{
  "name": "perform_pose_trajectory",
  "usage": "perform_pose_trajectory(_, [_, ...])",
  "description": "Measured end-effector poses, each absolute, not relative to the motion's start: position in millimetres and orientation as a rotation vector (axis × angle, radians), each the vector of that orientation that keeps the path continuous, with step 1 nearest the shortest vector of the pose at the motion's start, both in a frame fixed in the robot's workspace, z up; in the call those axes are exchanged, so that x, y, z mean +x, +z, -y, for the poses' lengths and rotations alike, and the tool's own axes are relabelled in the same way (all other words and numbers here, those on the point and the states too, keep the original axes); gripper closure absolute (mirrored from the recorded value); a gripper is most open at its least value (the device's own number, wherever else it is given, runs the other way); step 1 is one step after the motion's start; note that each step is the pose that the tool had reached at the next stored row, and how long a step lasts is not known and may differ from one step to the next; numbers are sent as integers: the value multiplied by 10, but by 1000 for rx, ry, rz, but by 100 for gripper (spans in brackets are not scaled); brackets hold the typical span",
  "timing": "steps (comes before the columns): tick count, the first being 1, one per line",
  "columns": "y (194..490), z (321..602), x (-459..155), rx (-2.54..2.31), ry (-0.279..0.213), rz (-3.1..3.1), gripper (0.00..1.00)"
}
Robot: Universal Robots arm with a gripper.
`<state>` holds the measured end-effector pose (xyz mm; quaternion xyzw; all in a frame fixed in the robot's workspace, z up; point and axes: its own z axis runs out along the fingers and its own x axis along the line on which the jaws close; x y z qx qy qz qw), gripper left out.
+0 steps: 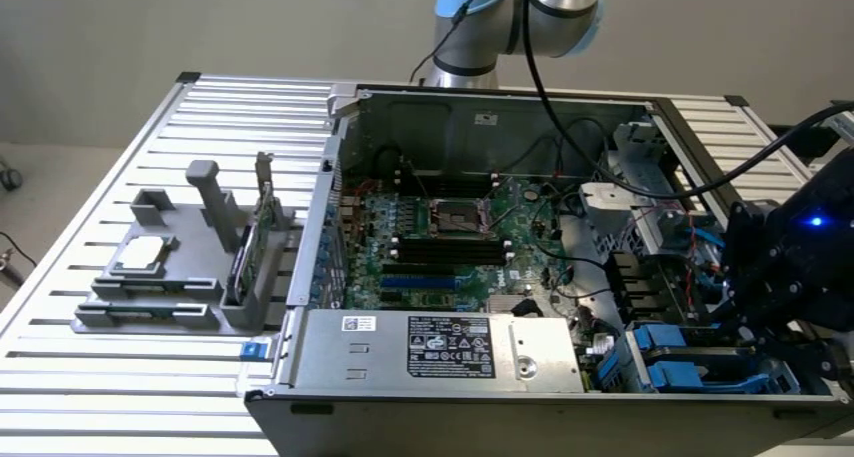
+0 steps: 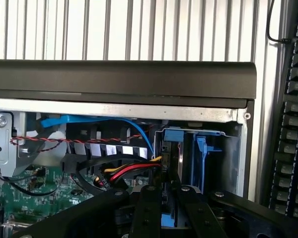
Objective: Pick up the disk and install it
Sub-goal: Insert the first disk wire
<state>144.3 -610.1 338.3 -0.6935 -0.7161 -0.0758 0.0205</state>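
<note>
So the gripper [image 2: 166, 192] had its two black fingers pinched together on the flat silver-grey metal disk with blue plastic carrier rails [image 2: 173, 136]. It was held edge-on and stuck out ahead of the fingertips, into the drive bay in the corner of the open black computer case [image 2: 119, 79]. As far as I could tell the disk wasn't fully seated yet.

Biggest worry, imo: the bundle of red, yellow and black power wires [image 2: 134, 171] sat right beside the fingers, almost touching the disk's edge. Any push off to that side could have snagged it or trapped it against the disk. The thin blue data cable [image 2: 114, 121] looped just past that, so same risk. If the disk was even a bit tilted, its rail could have jammed on the bay wall.

On the fingers' other side stood another blue plastic carrier [image 2: 203, 153], close by, so there wasn't much wiggle room. The green motherboard [image 2: 20, 193] lay further off, and the grey plastic parts holder [image 1: 160, 277] was well away from the gripper, out on the slatted metal table [image 1: 80, 387].
</note>
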Motion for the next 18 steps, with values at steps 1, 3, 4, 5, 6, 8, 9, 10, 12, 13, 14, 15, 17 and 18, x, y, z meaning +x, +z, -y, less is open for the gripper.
perform_pose_trajectory(1, [3381, 6101, 1441, -2151, -235, 2221, 82])
perform_pose_trajectory(3, [3377, 6101, 1438, -2153, -235, 2221, 82])
perform_pose_trajectory(4, [3376, 6101, 1437, -2153, -235, 2222, 82])
perform_pose_trajectory(5, [3375, 6101, 1436, -2154, -234, 2222, 82])
perform_pose_trajectory(6, [3374, 6100, 1436, -2154, -234, 2222, 82])
perform_pose_trajectory(8, [3373, 6098, 1436, -2156, -234, 2223, 82])
perform_pose_trajectory(9, [3373, 6097, 1436, -2156, -234, 2223, 82])
perform_pose_trajectory(10, [3372, 6095, 1436, -2157, -234, 2224, 82])
perform_pose_trajectory(12, [3371, 6093, 1435, -2158, -233, 2224, 82])
perform_pose_trajectory(13, [3371, 6091, 1435, -2158, -233, 2225, 82])
perform_pose_trajectory(14, [3371, 6089, 1435, -2159, -233, 2225, 82])
perform_pose_trajectory(15, [3370, 6086, 1435, -2159, -232, 2225, 82])
perform_pose_trajectory(17, [3368, 6081, 1435, -2160, -232, 2225, 82])
perform_pose_trajectory(18, [3368, 6079, 1435, -2161, -232, 2226, 82])
